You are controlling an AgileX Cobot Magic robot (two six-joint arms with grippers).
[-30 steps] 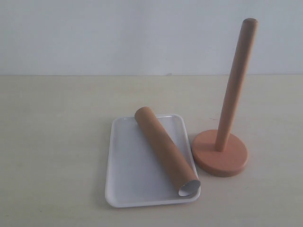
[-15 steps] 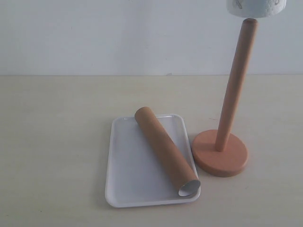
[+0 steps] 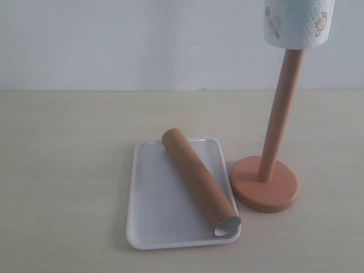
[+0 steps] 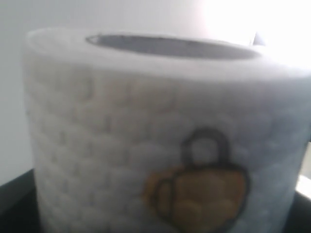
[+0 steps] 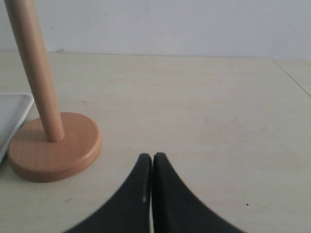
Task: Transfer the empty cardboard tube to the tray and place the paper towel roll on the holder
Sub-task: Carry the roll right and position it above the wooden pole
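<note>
The paper towel roll (image 3: 298,21) hangs over the right half of the desk (image 3: 68,170), its lower end capping the rounded top of the holder (image 3: 281,114), with the rest of the rod bare below it. The left gripper (image 4: 155,221) pinches the roll, and its dark fingers (image 4: 12,196) show only as slivers on either side. The roll fills the left wrist view, so nothing beyond it can be made out there.

The empty cardboard tube (image 3: 198,177) lies slantwise in the tray (image 3: 149,213), toward the desk's near edge. Its far end sits at the tray's far rim and its open end over the near right corner. The holder's disc base stands just beside the tray's right rim; whether they touch cannot be told.

The right gripper (image 5: 152,162) hovers low over the desk on the holder's right, near the base, its fingers pressed together on nothing.

Bare desk top runs from the tray to the left edge and back to the far edge at the wall (image 3: 142,40).
</note>
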